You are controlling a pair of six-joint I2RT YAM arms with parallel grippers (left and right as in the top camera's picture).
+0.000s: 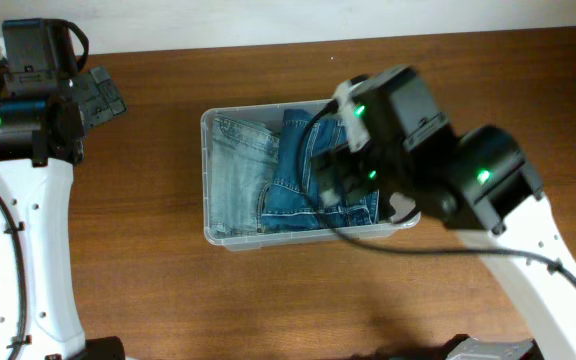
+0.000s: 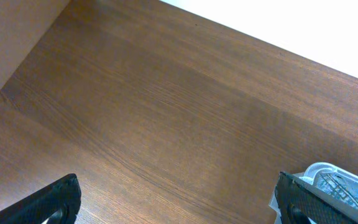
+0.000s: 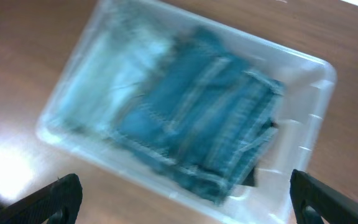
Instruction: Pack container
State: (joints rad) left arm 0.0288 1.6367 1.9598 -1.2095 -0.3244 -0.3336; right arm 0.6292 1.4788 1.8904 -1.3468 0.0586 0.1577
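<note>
The left gripper [image 1: 100, 95] is far off to the side, with its jaws spread and empty. The container [image 1: 208, 190] sits mid-table, its long side going left to right, with jeans [image 1: 268, 175] inside. The right gripper [image 3: 188, 205] hangs high above it, jaws spread, so it is nearer.

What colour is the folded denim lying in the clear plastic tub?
Blue: darker folded denim beside a paler faded piece; overhead view shows it best.

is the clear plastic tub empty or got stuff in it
Not empty: the clear rectangular plastic tub holds a pale blue denim garment beside a darker blue denim garment.
</note>
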